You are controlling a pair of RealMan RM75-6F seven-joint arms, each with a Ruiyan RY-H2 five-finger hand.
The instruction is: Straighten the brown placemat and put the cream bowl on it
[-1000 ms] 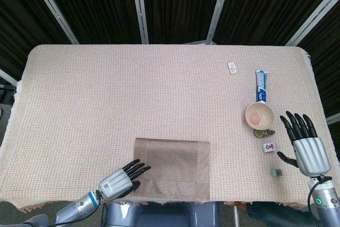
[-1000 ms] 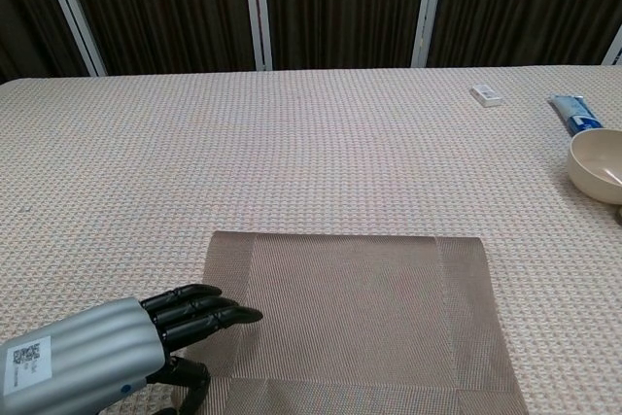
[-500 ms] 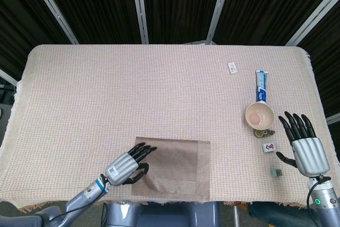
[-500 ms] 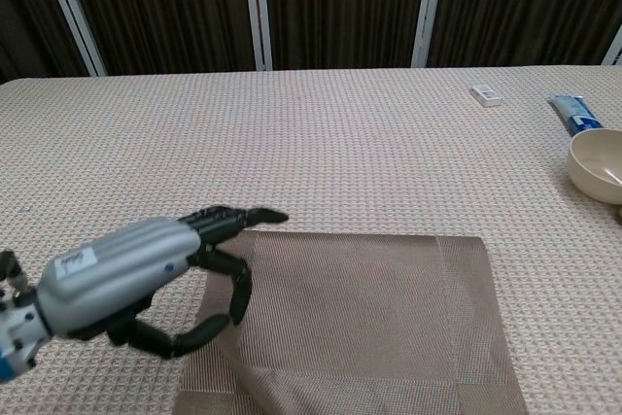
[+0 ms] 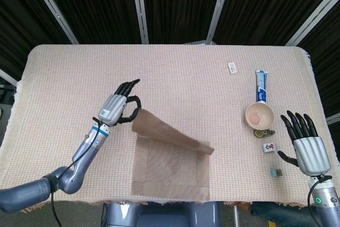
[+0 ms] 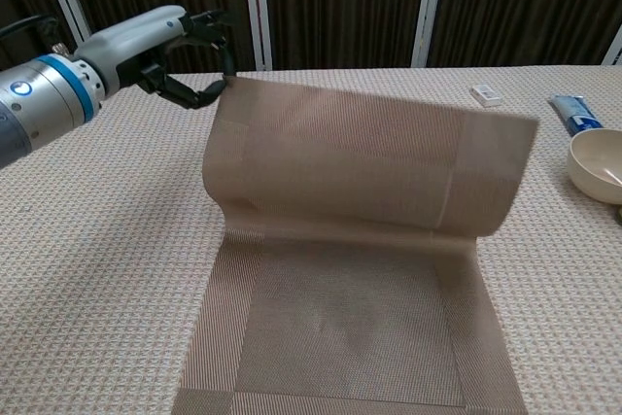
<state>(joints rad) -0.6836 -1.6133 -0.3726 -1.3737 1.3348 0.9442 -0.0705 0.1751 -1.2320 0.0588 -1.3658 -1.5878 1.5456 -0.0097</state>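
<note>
A robot's left hand (image 5: 116, 107) pinches one corner of the brown placemat (image 5: 170, 171) in its fingers (image 6: 199, 94) and holds it raised above the woven tabletop (image 5: 74, 89), the far half curling up while the near half lies flat at the 6 o'clock edge. Only the head view shows the right hand (image 5: 307, 144), fingers spread and holding nothing, at 4 o'clock. It also shows three small pieces beside it, hidden from the chest camera. One cream bowl (image 5: 259, 115) sits at 3 o'clock, apart from the placemat. One toothpaste tube (image 5: 261, 85) and one small white packet (image 5: 232, 67) lie at 2 o'clock.
</note>
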